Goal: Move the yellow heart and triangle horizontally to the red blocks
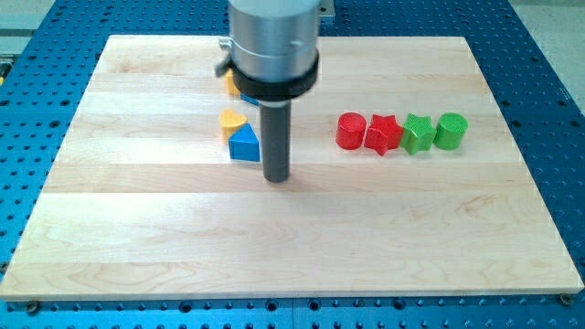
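A yellow heart (232,121) lies left of centre, touching a blue triangle (244,143) just below and to its right. My tip (276,177) rests on the board just right of and below the blue triangle, apart from it. A red cylinder (350,131) and a red star (383,134) sit side by side to the right. The arm's body hides most of another yellow block (233,84) and a blue block behind it, near the view's top.
A green star (417,133) and a green cylinder (451,131) continue the row right of the red blocks. The wooden board (292,247) lies on a blue perforated table (27,110).
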`<control>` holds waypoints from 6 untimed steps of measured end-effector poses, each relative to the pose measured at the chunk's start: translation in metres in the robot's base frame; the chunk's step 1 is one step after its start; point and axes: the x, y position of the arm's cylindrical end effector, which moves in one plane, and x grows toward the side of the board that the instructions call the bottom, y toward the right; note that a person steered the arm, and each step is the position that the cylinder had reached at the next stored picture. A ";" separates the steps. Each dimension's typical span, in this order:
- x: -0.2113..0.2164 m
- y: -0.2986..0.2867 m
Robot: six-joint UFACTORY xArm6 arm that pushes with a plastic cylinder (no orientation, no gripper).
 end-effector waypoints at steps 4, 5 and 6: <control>-0.001 0.010; -0.019 0.000; -0.034 -0.013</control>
